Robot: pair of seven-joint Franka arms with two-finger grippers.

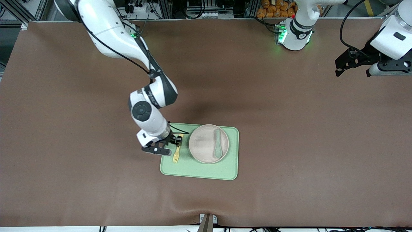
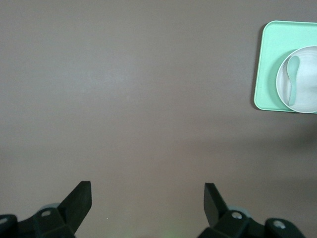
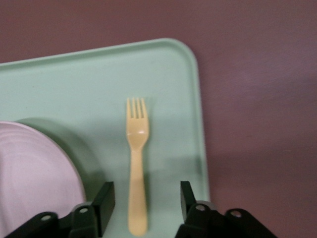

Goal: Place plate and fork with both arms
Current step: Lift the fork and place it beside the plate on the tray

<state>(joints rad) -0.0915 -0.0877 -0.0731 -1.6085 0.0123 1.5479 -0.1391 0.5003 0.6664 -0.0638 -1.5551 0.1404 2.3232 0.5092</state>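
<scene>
The pale yellow fork (image 1: 176, 154) lies flat on the light-green tray (image 1: 199, 169), beside the round beige-pink plate (image 1: 201, 141) that also sits on the tray. My right gripper (image 1: 172, 145) hangs low over the fork's handle end. Its jaws stand open on either side of the handle (image 3: 137, 198) without touching it. In the right wrist view the plate (image 3: 34, 168) shows beside the fork (image 3: 137, 144). My left gripper (image 1: 352, 73) waits open and empty over bare table at the left arm's end (image 2: 147, 196).
A grey-green spoon (image 1: 218, 146) lies in the plate. The brown mat (image 1: 289, 129) covers the whole table. The left wrist view shows the tray (image 2: 265, 64), the plate (image 2: 307, 74) and the spoon (image 2: 293, 74) at a distance.
</scene>
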